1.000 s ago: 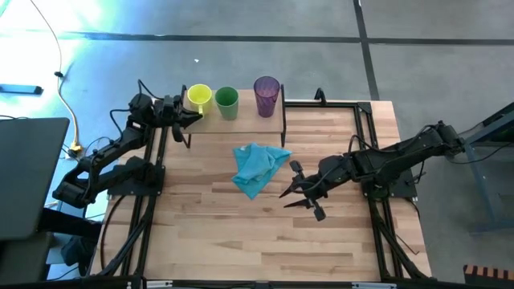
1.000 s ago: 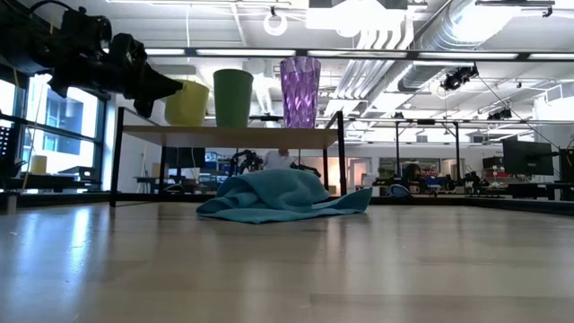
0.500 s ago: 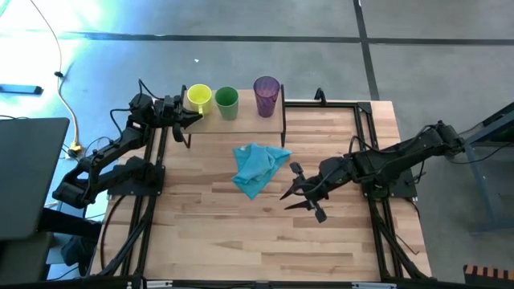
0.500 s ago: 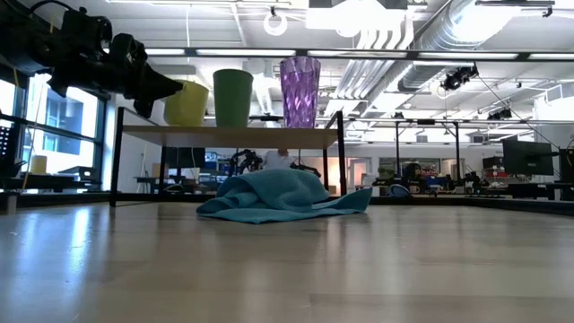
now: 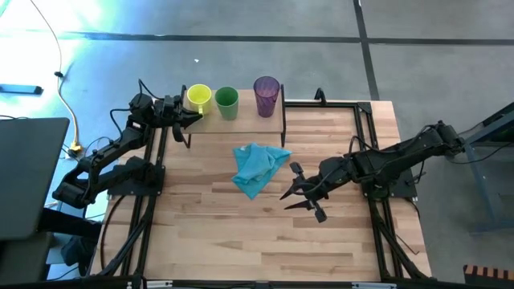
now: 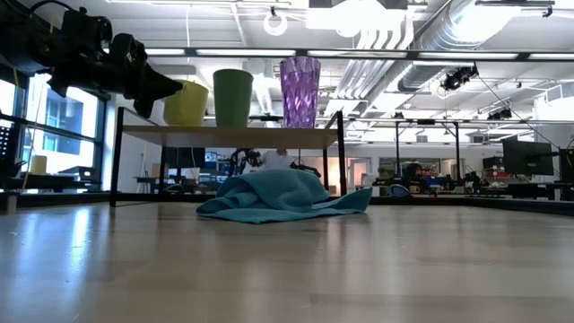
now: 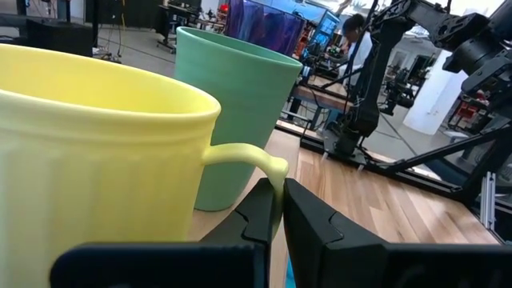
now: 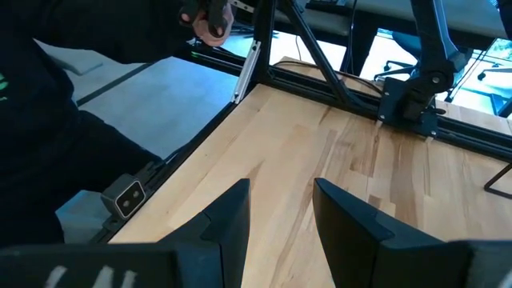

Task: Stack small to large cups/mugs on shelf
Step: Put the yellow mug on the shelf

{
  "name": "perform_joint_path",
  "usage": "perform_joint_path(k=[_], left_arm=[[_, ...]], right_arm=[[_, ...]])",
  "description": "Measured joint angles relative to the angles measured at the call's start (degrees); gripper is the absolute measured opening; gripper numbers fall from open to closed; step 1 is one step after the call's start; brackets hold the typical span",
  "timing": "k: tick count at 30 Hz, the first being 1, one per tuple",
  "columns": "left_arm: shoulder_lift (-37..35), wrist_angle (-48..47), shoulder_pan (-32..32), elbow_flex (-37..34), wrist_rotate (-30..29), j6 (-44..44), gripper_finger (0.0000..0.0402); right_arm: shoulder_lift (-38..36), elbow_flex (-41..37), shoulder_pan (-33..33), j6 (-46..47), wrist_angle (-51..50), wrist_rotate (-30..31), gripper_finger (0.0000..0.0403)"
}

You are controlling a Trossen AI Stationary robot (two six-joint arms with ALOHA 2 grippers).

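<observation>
Three vessels stand upright in a row on the shelf [image 6: 233,135] at the table's far edge. From left to right they are the yellow mug [image 5: 198,97], the green cup [image 5: 226,100] and the purple tumbler [image 5: 267,92]. My left gripper [image 5: 193,118] reaches level to the mug from the left and is shut on the mug's handle. In the left wrist view the mug [image 7: 96,160] fills the near side, with the green cup [image 7: 236,120] behind it. My right gripper [image 5: 301,201] hangs open over the table, right of the cloth. My left gripper pinches the yellow mug's handle [image 7: 276,170] between its two fingers, on the side of the handle's curve that faces the gripper. The fingers come in level from the table's left. The mug stands upright with its base on the shelf.
A light blue cloth [image 5: 257,167] lies crumpled at the table's middle, just in front of the shelf. Black frame rails run along the table's left and right sides. Bare wood lies in front of the cloth and under my right gripper [image 8: 280,208].
</observation>
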Motion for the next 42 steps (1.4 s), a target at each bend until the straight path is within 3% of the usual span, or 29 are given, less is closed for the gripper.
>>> perform_joint_path(k=[29,42], left_arm=[[0.0,0.9,0.0,0.0,-1.2,-4.5,0.0015],[-4.6,-0.2,0.0,-0.3,-2.0,-6.7,0.0015]], right_arm=[[0.0,0.0,0.0,0.0,-0.7,-0.7,0.0128],[0.0,0.0,0.0,0.0,-1.4,-0.8,0.0128]])
